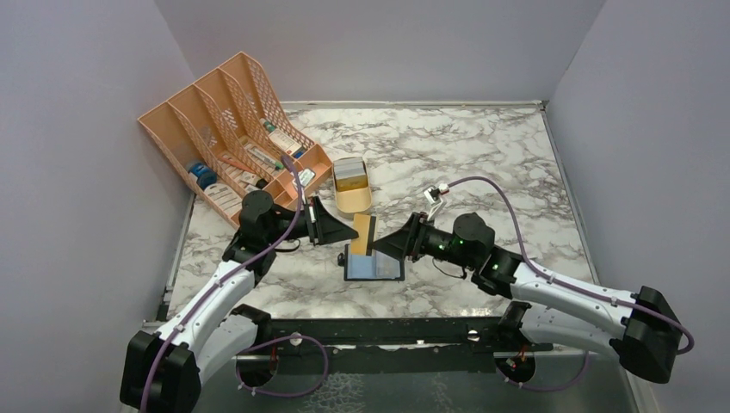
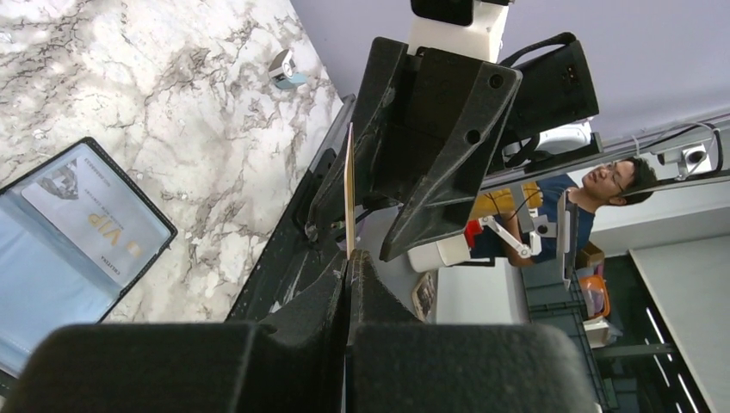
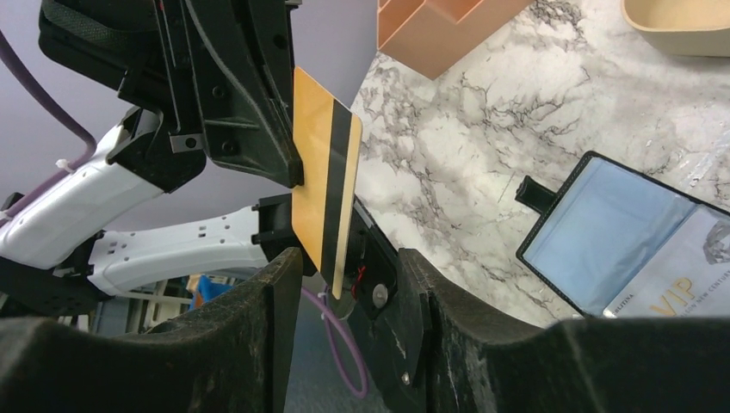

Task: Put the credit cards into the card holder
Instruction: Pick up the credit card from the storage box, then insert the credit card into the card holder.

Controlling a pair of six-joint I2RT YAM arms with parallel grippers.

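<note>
Right gripper (image 3: 349, 271) nearest, jaws spread, one finger on each side of the gold card (image 3: 325, 185), not yet pinching it. Left gripper (image 1: 338, 231) has its jaws pressed together on the card's other end and holds it roughly flat in the air, well above the card holder (image 1: 374, 265). The holder lies open on the marble table (image 1: 482, 146), a pale VIP card (image 3: 680, 284) already lodged inside. The step reads as a handover. Judgement: the right should close squarely near one end, leaving most of the card free for a slot. The left should release only once that pinch is firm. The holder is unrestrained and may slide.
</note>
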